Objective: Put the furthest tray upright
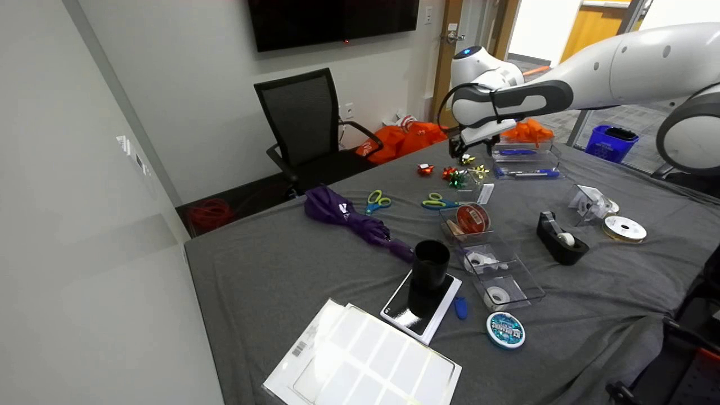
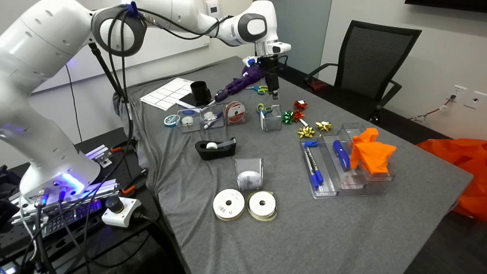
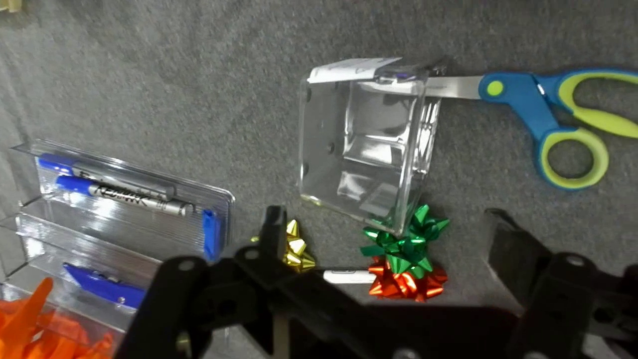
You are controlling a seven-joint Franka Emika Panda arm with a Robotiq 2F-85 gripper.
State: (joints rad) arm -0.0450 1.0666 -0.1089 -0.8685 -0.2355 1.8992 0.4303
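The small clear tray [image 3: 326,149] is in the upper middle of the wrist view, apparently tipped on its side, with a white label on one wall. It also shows in both exterior views, on the table [image 1: 468,183] near the bows [image 2: 271,123]. A similar clear tray [image 2: 249,163] with a white item in it stands nearer the robot base. My gripper [image 3: 386,217] is open, its fingers wide apart and empty. It hangs above the table beyond the tipped tray [image 2: 274,91], and in the wrist view the bows lie between its fingers.
A green bow [image 3: 406,244] touches the tray, with a red bow [image 3: 406,281] against it. Scissors [image 3: 523,99] lie with blades at the tray. A clear organizer [image 2: 365,189] holds markers and orange cloth. A tape dispenser [image 2: 215,152] and another organizer [image 1: 517,287] stand nearby.
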